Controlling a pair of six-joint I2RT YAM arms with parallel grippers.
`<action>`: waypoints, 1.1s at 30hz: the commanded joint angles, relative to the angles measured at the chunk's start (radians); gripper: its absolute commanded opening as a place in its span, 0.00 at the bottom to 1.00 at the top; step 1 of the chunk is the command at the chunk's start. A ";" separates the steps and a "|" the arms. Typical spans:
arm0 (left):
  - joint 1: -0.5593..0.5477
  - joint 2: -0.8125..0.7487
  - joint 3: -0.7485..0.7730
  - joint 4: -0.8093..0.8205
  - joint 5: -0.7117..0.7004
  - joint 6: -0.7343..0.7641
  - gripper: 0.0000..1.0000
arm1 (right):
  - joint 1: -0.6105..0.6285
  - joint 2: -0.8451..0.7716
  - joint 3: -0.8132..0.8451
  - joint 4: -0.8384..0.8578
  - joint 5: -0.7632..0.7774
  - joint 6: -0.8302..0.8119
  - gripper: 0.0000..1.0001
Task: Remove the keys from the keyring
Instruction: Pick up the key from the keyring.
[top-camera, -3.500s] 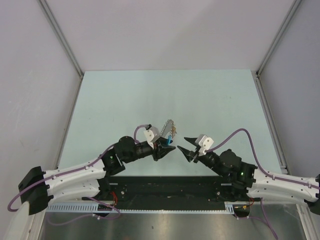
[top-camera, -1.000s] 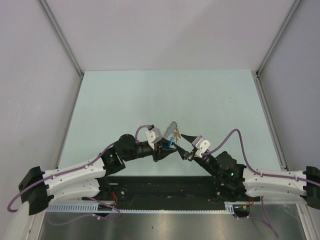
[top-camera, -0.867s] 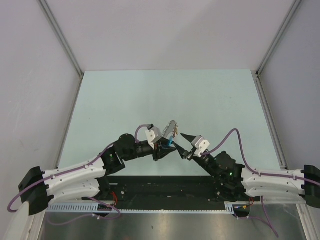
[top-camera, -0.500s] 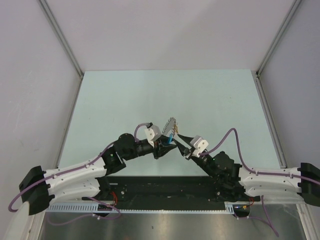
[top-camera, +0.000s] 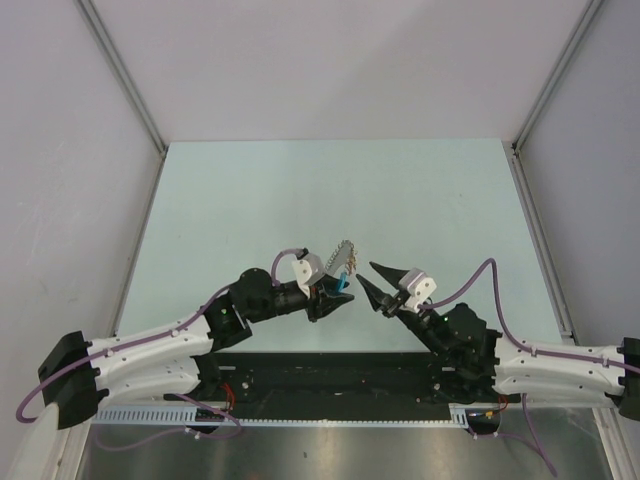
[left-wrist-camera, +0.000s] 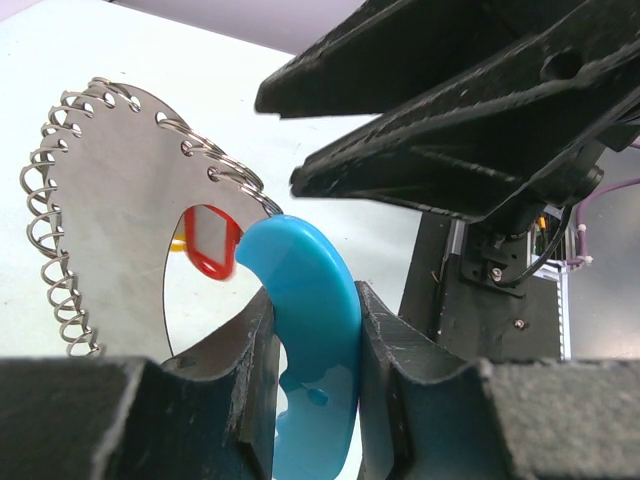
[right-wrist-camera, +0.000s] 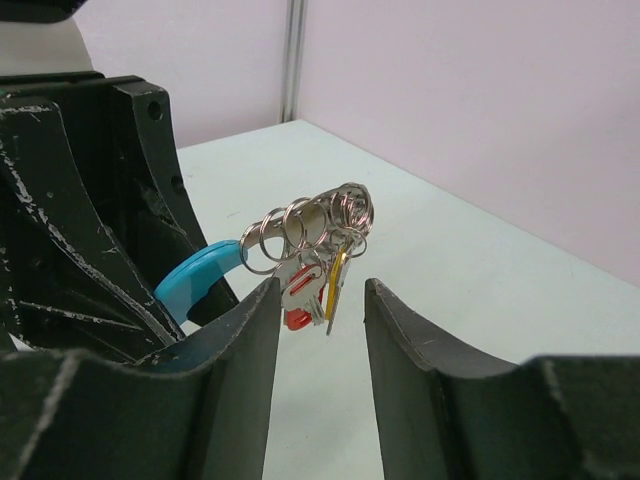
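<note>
Left pincer (top-camera: 338, 296) angled rightward near worktop's (top-camera: 250, 190) front edge, silvery coiled blue-arced keyring (left-wrist-camera: 300, 275) pinched; right pincer (top-camera: 366, 275) angled leftward, spread, just beside keyring.

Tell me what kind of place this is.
Probably a lab robot cell: a pale green table boxed in by plain panels on aluminium posts, with a left arm and right arm bolted at its near edge.

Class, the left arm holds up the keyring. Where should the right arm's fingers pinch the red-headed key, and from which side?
Probably the red-headed key at its hanging lower end, pinched across its flat faces. It dangles free below the keyring, whose blue arc the left gripper clamps, so come from the opposite side, where the open right gripper faces it.
</note>
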 joint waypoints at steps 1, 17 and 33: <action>-0.004 -0.024 0.016 0.053 0.011 0.016 0.00 | 0.001 -0.021 0.040 -0.014 0.018 0.011 0.44; -0.004 -0.015 0.022 0.070 0.038 0.004 0.01 | 0.001 0.131 0.059 0.102 0.035 0.022 0.50; -0.004 -0.006 0.016 0.055 -0.003 -0.016 0.00 | -0.016 0.211 0.082 0.224 0.157 -0.116 0.00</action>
